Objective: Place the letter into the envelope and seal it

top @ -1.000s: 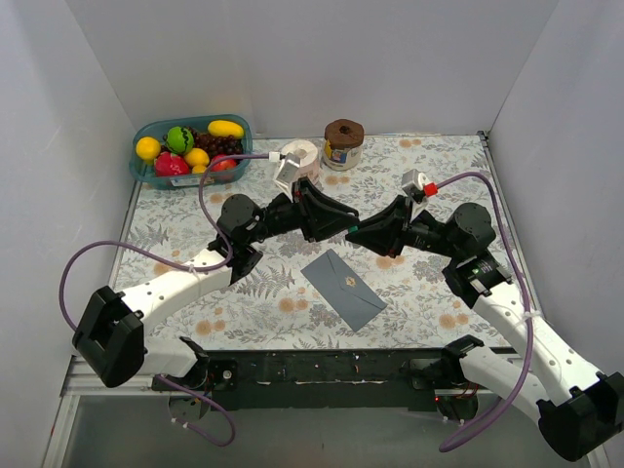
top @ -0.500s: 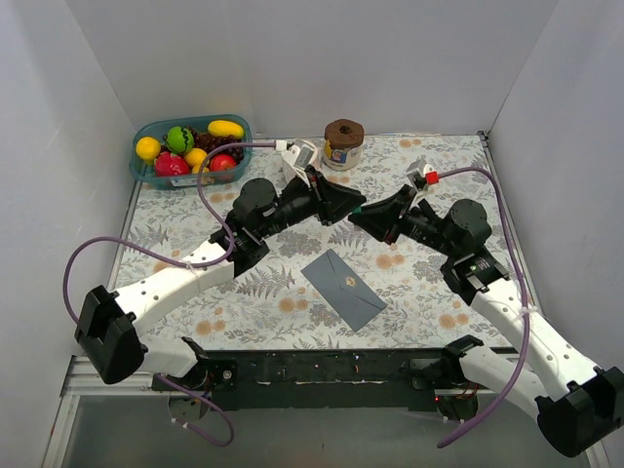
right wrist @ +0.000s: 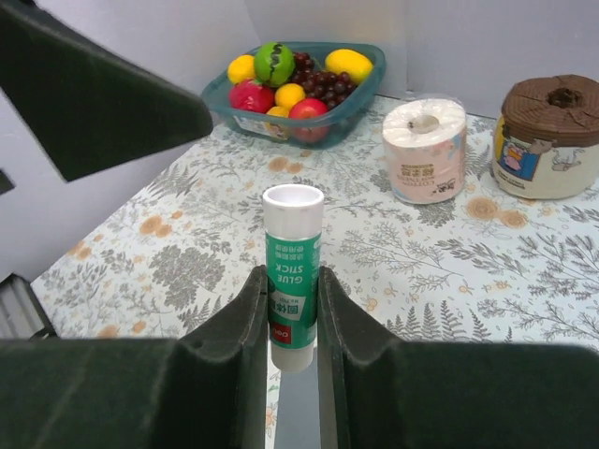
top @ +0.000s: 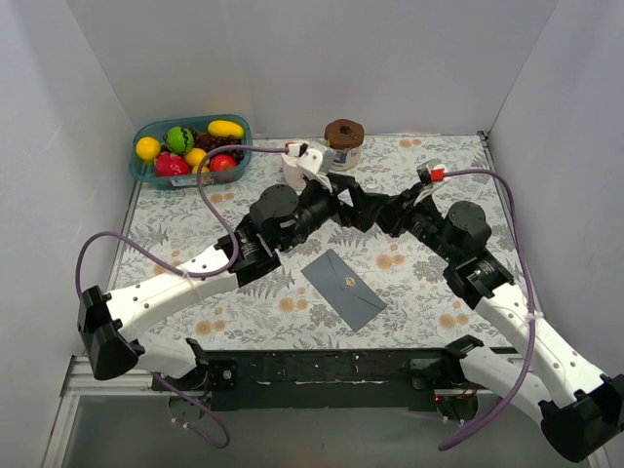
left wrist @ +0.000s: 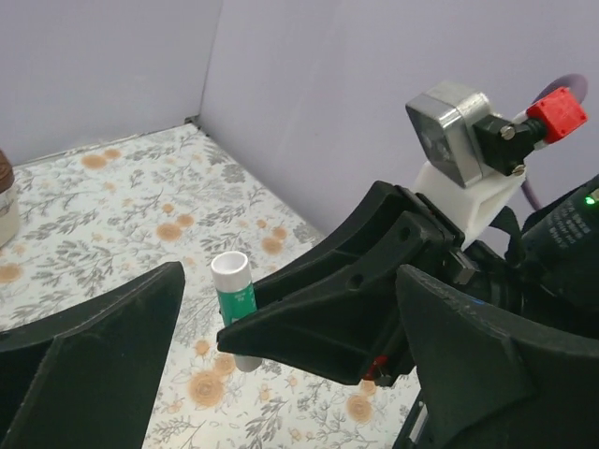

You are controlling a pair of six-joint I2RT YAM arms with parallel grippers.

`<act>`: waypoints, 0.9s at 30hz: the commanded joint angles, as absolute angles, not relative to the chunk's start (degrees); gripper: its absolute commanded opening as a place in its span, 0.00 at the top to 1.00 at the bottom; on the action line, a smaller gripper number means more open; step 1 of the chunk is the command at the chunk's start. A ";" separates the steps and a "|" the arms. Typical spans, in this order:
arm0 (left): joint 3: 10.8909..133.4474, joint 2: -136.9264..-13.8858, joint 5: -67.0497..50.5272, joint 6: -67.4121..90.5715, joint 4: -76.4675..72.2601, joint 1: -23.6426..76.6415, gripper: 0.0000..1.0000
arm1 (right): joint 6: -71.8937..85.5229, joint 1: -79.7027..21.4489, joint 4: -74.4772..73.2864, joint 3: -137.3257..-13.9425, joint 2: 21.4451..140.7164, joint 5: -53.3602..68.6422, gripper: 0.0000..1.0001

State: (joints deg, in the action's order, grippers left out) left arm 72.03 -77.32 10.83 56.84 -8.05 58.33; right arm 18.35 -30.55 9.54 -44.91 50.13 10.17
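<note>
1. The dark slate-grey paper envelope [top: 343, 290] lies flat and slantwise on the floral-patterned bench [top: 448, 166], near the front edge and between the two arms. Its pointed flap is down, with a small round gold seal [top: 348, 283] at the tip. Neither arm touches it.
2. Beyond it, the two arms come tip to tip over the middle of the bench. The right fingers [right wrist: 225, 374] are narrow, clamped on the lower half of a white-capped, green-labelled glue stick [right wrist: 293, 245]. The stick stands upright with its cap clear of them.
3. The left fingers [left wrist: 103, 365] are spread wide and hold nothing. In the left wrist view, the glue stick and the right arm's tip show in the gap between them.
4. Farther back stand a white paper roll [right wrist: 426, 150] and, near it, a round jar with a brown lid [right wrist: 547, 136].
5. In the far left corner sits a teal plastic basket [right wrist: 360, 94] of colourful fruit.
</note>
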 commanded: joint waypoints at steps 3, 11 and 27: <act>65.40 -70.85 -6.03 61.42 -19.48 53.80 0.04 | 14.68 -30.67 12.91 -45.26 47.20 24.13 0.99; 60.73 -71.01 -31.63 72.86 -30.50 44.03 0.08 | 16.34 -30.59 19.94 -44.47 46.84 38.05 0.99; 59.85 -71.72 -34.10 74.27 -31.11 44.03 0.11 | 17.23 -30.59 21.36 -43.77 47.64 42.80 0.99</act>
